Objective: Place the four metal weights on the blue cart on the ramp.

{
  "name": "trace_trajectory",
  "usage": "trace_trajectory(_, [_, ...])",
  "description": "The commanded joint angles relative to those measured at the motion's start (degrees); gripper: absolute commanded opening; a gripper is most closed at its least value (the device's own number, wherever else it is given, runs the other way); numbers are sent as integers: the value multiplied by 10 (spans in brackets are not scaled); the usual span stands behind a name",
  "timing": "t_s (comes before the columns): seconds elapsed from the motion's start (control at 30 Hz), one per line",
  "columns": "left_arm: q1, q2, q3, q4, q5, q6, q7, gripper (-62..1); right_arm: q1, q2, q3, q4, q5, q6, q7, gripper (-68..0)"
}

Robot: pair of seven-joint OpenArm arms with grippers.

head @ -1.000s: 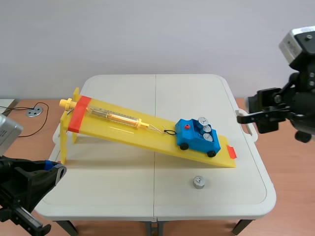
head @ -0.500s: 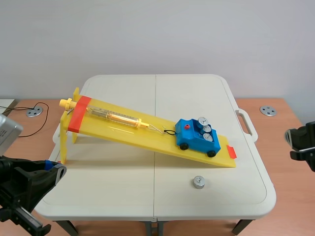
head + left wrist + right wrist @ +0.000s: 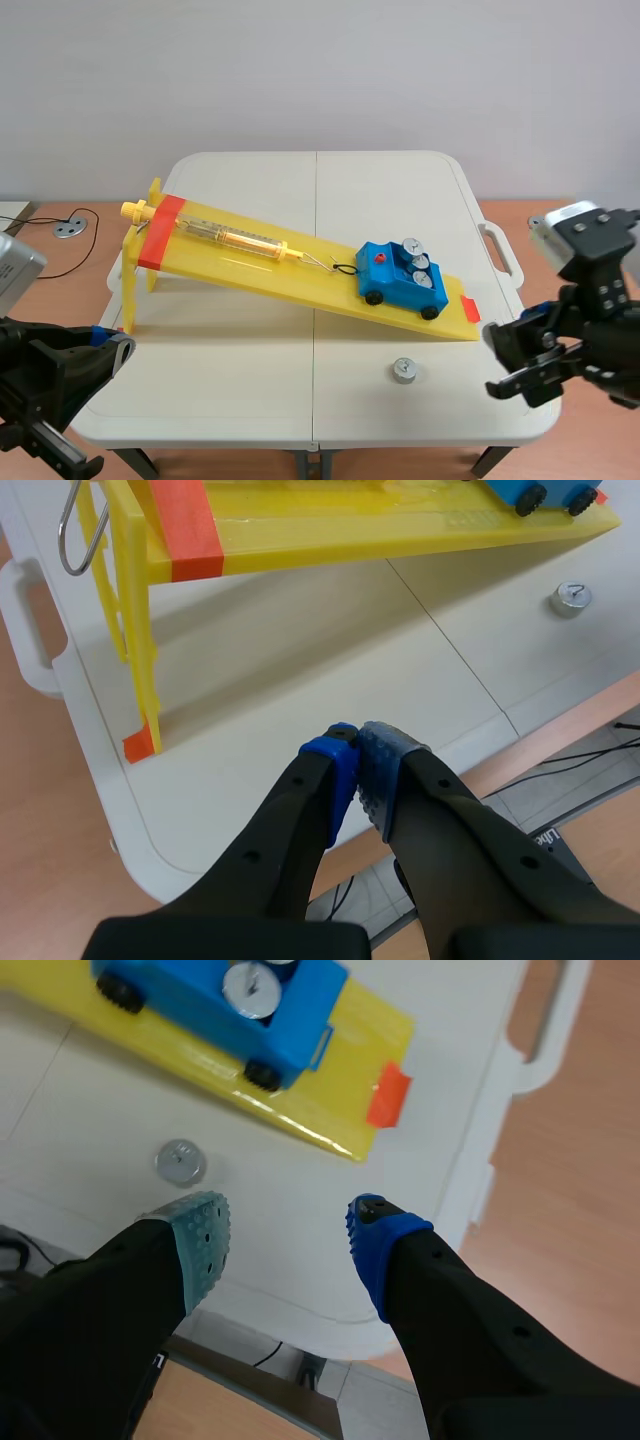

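So, starting at the left: the left gripper [image 3: 358,745] hangs low off the near left corner of the table [image 3: 250,400] with its two pads pressed together on nothing, and I'd say it's just parked out of the way. Next over is the yellow ramp [image 3: 300,278], propped high on a stand at its left end and sloping down to the right, with an orange band [image 3: 160,232] across the top. A spring scale [image 3: 235,238] lies along the upper slope, and its hook [image 3: 345,268] runs to the blue cart [image 3: 395,285]. That's presumably why the cart sits near the low end instead of rolling off. Three weights [image 3: 418,262] already stand in a row in the cart's right half. The fourth weight [image 3: 403,371] is alone on the table, on the near side of the ramp's low end and apart from it. Furthest right, the right gripper [image 3: 285,1225] hovers low over the table's near right edge, fingers partly open with nothing between them. From its wrist camera, the loose weight lies just ahead of the grey-green pad [image 3: 200,1245], not between the fingers. My guess is it's lining up to grab that last one, and it'd need to shift over so the weight sits in the gap. It's a small smooth cylinder, so a sloppy pinch could squirt it away.
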Motion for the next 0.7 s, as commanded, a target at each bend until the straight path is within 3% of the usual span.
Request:
trace_trajectory(0.0, [-11, 5, -9, 38, -34, -12, -56, -573, 54, 22, -10, 14, -21, 15, 87, -397])
trace_trajectory(0.4, [-11, 6, -9, 38, -34, -12, -56, -573, 137, -33, -98, -115, -95, 2, 137, -397])
trace_trajectory(0.67, [-11, 6, -9, 38, -34, -12, -56, -573, 173, -63, -130, -178, -116, -8, 160, -397])
